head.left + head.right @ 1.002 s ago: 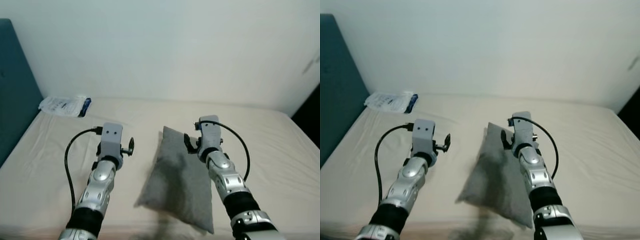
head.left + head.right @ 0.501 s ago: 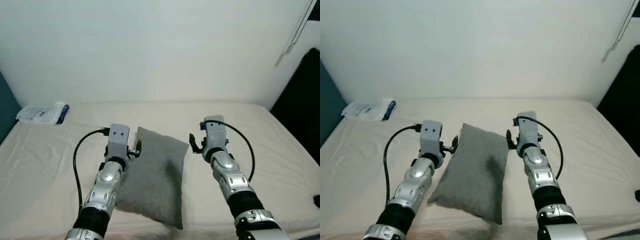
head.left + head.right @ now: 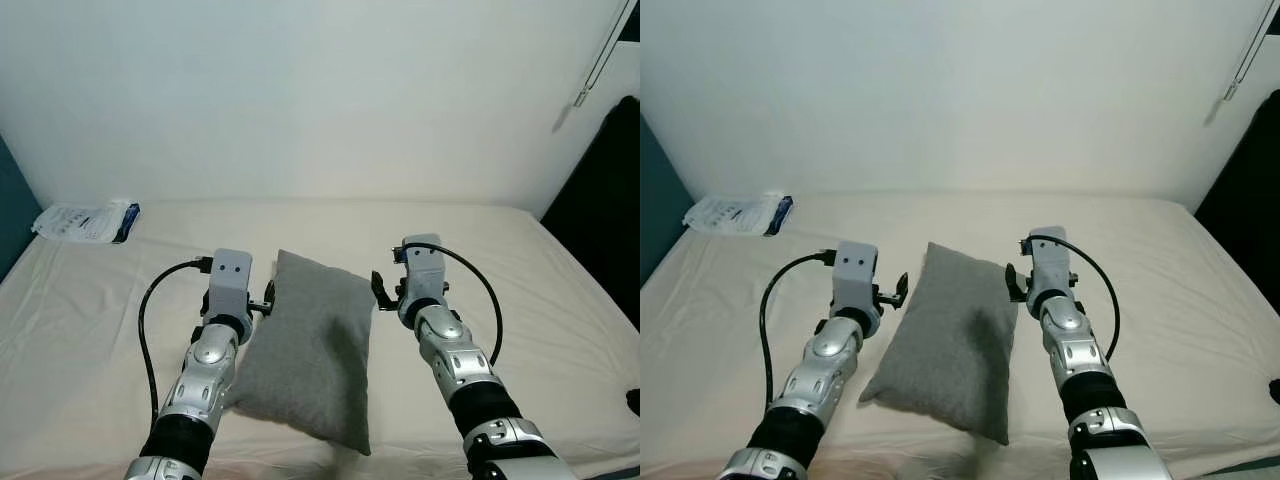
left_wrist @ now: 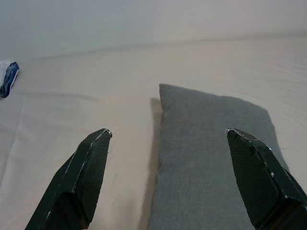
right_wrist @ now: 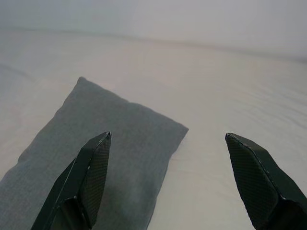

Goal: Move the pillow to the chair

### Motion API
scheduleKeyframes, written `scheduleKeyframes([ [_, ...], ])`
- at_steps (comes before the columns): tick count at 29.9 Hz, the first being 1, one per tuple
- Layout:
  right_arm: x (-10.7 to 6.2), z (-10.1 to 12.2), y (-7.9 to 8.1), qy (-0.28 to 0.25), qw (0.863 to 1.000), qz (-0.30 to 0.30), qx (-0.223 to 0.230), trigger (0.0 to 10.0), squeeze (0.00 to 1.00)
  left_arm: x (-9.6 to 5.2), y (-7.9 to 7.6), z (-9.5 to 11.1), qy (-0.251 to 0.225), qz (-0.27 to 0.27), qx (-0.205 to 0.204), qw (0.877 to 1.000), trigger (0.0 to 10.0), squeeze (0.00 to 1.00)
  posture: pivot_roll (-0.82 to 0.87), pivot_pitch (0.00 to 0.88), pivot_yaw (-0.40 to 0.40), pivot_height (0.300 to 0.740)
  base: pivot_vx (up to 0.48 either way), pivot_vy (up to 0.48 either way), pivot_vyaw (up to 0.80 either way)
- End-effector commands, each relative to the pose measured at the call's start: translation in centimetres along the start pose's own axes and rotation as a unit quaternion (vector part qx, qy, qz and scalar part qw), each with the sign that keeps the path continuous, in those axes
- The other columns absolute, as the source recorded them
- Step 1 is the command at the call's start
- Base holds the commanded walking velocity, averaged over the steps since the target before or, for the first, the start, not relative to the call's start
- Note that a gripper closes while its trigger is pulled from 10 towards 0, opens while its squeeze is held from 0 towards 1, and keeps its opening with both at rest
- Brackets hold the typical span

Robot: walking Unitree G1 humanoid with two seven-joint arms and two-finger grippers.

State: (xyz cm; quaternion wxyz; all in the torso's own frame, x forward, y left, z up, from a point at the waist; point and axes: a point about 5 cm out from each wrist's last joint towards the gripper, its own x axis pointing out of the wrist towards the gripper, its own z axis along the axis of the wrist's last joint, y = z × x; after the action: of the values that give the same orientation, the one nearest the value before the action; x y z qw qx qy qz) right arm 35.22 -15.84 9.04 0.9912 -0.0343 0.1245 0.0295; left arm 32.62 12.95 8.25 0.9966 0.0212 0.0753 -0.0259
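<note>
A grey pillow point(image 3: 310, 350) lies flat on the cream bed point(image 3: 90, 330), one corner pointing at the wall. My two arms reach out on either side of it. The left gripper point(image 4: 168, 132) is open, held well above the pillow's left edge, with nothing between its fingers point(image 4: 88, 163). The right gripper point(image 5: 168, 135) is also open, over the pillow's right corner point(image 5: 177, 128), holding nothing. In the head views the left wrist point(image 3: 228, 282) and right wrist point(image 3: 420, 265) flank the pillow's far end.
A white and blue packet point(image 3: 85, 221) lies at the bed's far left corner. A teal headboard point(image 3: 8, 215) stands on the left and a dark object point(image 3: 612, 230) past the bed's right edge. A white wall closes the back.
The view has swung to the right, so the headboard has nearly left the picture. The pillow, a second ago under my right arm, now lies between both arms.
</note>
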Motion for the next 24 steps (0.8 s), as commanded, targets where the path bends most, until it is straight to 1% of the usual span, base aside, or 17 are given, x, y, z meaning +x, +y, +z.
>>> scheduleKeyframes([
  [1, 0.04, 0.23, 0.04, -0.006, 1.0, 0.001, 0.001, 10.0, 0.0, -0.02, 0.16, -0.22, 0.002, 0.003, 0.003, 1.0, 10.0, 0.0, -0.06, 0.0, -0.06, 0.675, 0.0, 0.0, 0.0],
  [3, 0.01, 0.36, 0.02, -0.013, 1.0, 0.001, 0.003, 10.0, 0.0, -0.02, 0.09, -0.2, 0.002, 0.003, 0.002, 1.0, 10.0, 0.0, -0.06, 0.0, -0.061, 0.675, 0.0, 0.0, 0.0],
  [16, 0.11, 0.34, 0.24, -0.012, 1.0, 0.007, -0.003, 10.0, 0.0, -0.12, 0.1, -0.31, 0.003, 0.003, 0.002, 1.0, 10.0, 0.0, -0.06, 0.0, -0.065, 0.675, 0.0, 0.0, 0.0],
  [22, 0.02, 0.18, 0.1, -0.01, 1.0, 0.005, 0.001, 10.0, 0.0, -0.06, 0.02, -0.35, 0.006, 0.001, -0.002, 1.0, 10.0, 0.0, -0.06, 0.0, -0.064, 0.655, 0.0, 0.0, 0.0],
  [24, 0.0, 0.17, -0.25, -0.014, 1.0, -0.007, 0.003, 10.0, 0.0, -0.05, -0.08, -0.42, 0.007, -0.004, 0.001, 1.0, 10.0, 0.0, -0.06, 0.0, -0.051, 0.65, 0.0, 0.0, 0.0],
])
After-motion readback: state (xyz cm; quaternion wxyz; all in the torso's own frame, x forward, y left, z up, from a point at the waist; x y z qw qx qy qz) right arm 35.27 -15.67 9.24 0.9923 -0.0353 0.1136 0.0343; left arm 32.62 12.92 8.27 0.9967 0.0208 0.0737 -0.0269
